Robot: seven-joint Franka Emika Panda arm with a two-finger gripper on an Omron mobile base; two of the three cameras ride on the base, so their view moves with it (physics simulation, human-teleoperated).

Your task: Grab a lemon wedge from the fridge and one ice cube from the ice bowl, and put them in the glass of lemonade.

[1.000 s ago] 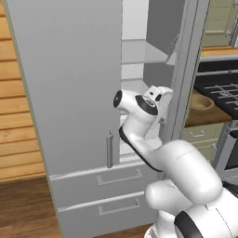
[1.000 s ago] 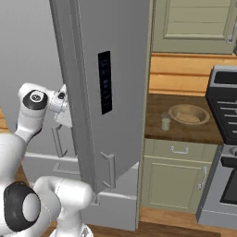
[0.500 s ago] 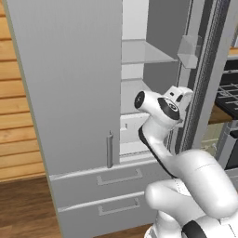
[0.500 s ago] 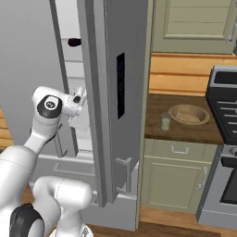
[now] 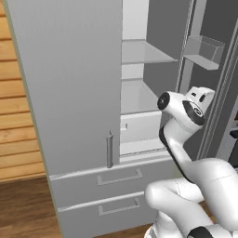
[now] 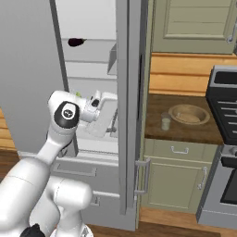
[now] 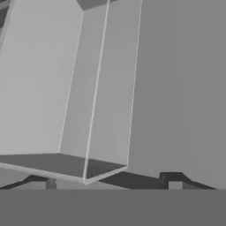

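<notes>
The light-grey fridge [image 6: 28,69] has its left door shut and its right door [image 6: 130,92] swung out, showing white shelves [image 5: 139,56]. A tiny lime-green lemon wedge [image 6: 77,94] peeks out on a shelf just above my arm's wrist. My gripper [image 6: 109,116] is inside the opening, close to the inner face of the open door. In the hand view my gripper [image 7: 112,184] is open, with the fingertips [image 7: 50,183] far apart and nothing between them, facing a clear door bin [image 7: 88,110]. The tan ice bowl [image 6: 188,113] and the glass of lemonade [image 6: 165,121] stand on the counter to the right.
A small dark maroon round item [image 6: 76,42] lies on an upper shelf. Two drawers [image 5: 116,193] sit under the fridge doors. A door bin [image 5: 204,52] hangs on the open door. A dark stove [image 6: 224,120] stands right of the counter, beside green cabinets [image 6: 173,180].
The right fridge door has swung further open. My hand has moved right with it, across the opening. The jaws have stayed open.
</notes>
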